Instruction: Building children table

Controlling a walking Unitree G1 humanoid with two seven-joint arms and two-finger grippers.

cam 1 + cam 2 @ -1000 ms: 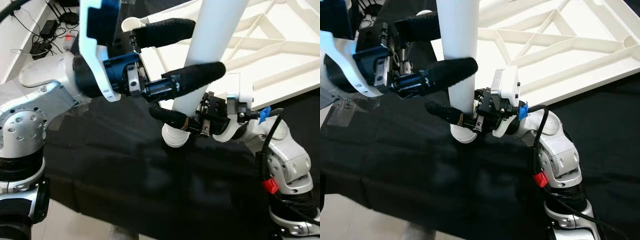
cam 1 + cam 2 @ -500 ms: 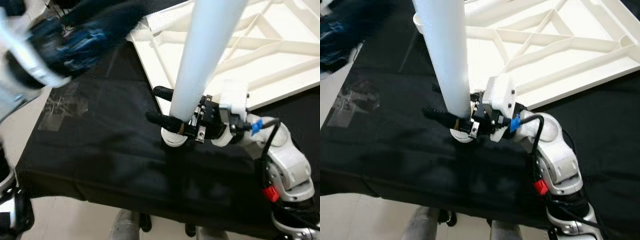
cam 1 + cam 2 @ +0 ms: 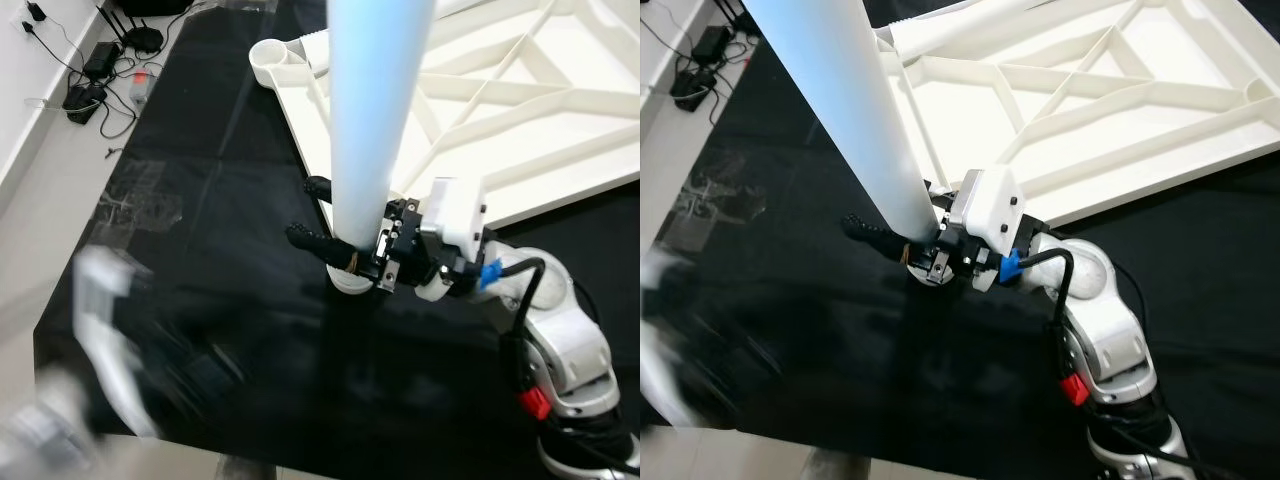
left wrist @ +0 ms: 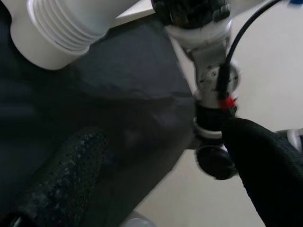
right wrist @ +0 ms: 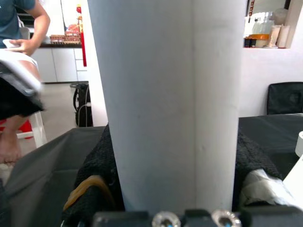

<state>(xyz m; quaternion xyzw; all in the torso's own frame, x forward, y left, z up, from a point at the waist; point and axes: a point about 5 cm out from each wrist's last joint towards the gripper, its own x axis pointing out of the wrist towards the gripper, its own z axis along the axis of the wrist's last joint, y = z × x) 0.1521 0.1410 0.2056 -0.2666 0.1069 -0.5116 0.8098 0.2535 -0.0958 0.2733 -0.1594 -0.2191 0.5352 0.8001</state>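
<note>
Nearest, the left gripper [image 4: 156, 175] hangs with fingers apart, while the right gripper [image 3: 335, 225] clamps the tall white plastic table leg [image 3: 375, 120] upright; behind the leg lies the white ribbed tabletop [image 3: 520, 110], whose corner socket [image 3: 272, 55] probably receives the leg next.

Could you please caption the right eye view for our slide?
Right end effector clamps white table leg upright on black cloth beside the inverted tabletop.

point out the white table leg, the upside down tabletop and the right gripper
white table leg [image 3: 370, 130], left eye view, middle of the upright tube
tabletop [image 3: 1110, 95], right eye view, a rib of its underside
right gripper [image 3: 325, 215], left eye view, between the two black fingers round the leg
</note>
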